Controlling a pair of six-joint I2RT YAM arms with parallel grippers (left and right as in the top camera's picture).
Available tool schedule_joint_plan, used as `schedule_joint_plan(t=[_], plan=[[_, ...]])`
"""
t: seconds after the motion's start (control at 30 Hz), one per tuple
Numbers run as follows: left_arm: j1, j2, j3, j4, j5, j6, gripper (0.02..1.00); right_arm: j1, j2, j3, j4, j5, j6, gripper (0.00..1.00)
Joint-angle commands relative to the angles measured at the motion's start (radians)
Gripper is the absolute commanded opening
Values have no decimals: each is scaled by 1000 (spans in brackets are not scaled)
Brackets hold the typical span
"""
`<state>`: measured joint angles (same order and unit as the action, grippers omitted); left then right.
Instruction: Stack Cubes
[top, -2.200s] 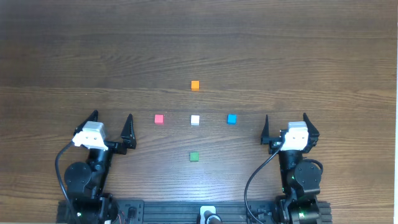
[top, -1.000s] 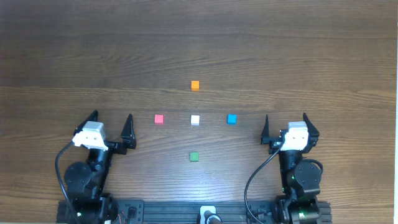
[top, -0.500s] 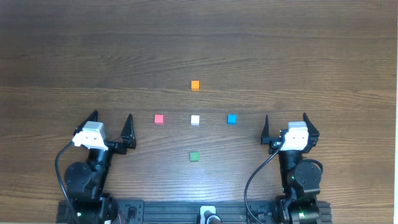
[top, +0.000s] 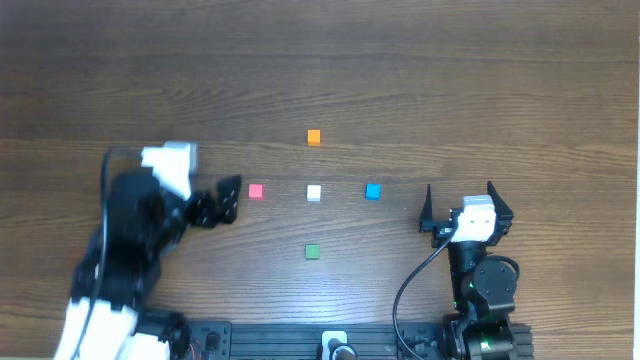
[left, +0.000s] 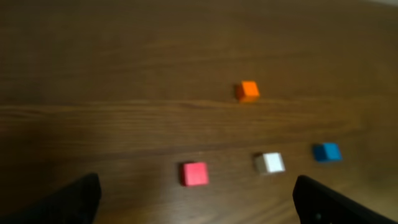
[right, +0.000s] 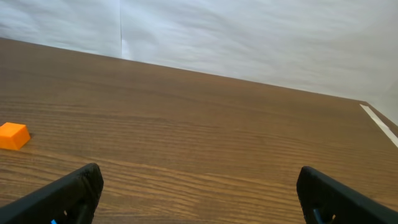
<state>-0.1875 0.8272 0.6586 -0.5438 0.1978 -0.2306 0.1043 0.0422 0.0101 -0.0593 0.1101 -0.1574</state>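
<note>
Lying apart: five differently coloured cubes (top: 314, 193)

Dark brown wood-grain tabletop (top: 450, 60), planks running side to side. White wrinkled backdrop (right: 249, 37) rises behind its far edge. Thin pale strip (right: 380, 124) lies near one far corner.

Left arm (top: 135, 225) motion-blurred (orange cube (right: 12, 135) clipped at the edge)

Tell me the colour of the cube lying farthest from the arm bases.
It is the orange cube, clearest in the right wrist view.
</note>
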Motion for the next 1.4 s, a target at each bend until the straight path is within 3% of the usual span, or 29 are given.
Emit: schedule_joint_plan(t=[0.03,0.43,0.97,1.4], plan=[[-69,271,158,-66,22,-75,998,-7,-5,-5,-5,-5,3,993],[-191,735,233,-29,-40,-224,998,-7,-5,-5,-5,-5,3,993],[-197,806,233,-14,-130,-229,989,-7,-5,-5,-5,-5,3,993],[-197,843,234,-9,-147,-230,982,-7,-5,-5,-5,-5,3,991]])
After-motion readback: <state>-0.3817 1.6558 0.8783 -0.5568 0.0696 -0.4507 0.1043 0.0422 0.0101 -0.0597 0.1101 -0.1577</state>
